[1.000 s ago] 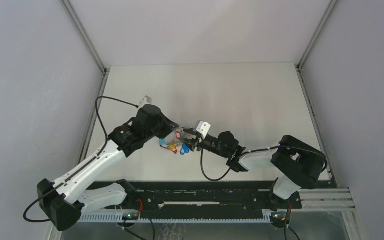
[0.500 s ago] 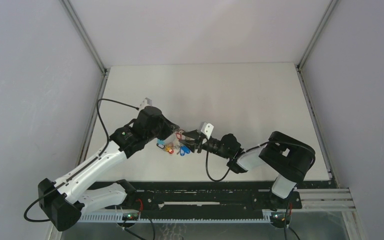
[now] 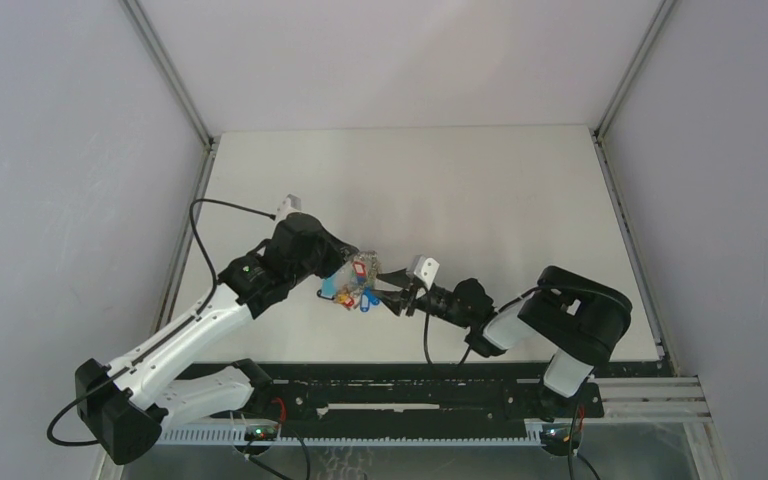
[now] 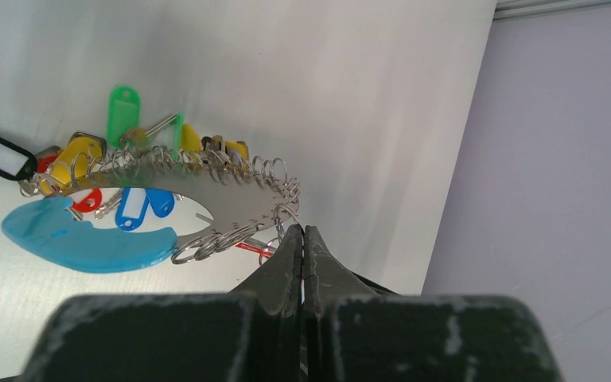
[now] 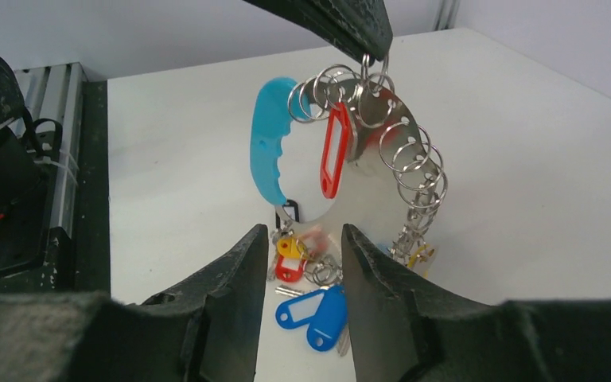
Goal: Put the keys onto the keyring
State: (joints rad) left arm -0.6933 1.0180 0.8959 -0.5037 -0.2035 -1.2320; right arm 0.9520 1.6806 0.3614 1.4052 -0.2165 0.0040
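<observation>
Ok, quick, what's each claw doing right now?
Left claw: closed, holding the keyring.
Right claw: open, holding nothing.

The far half of the desk (image 3: 480, 180) and its right side lie free, wide enough for either arm. The crowding is toward the near-left corner. There the left tool (image 3: 350, 264), pinched on the rim of the keyring (image 5: 269, 151), hangs it upright over the desk. The right tool (image 3: 388, 293) faces it from just beside, jaws parted with nothing between them. The red-tagged key (image 5: 334, 151) partly bars the ring's hole, and tagged keys (image 5: 318, 312) dangling below block a low approach.
</observation>
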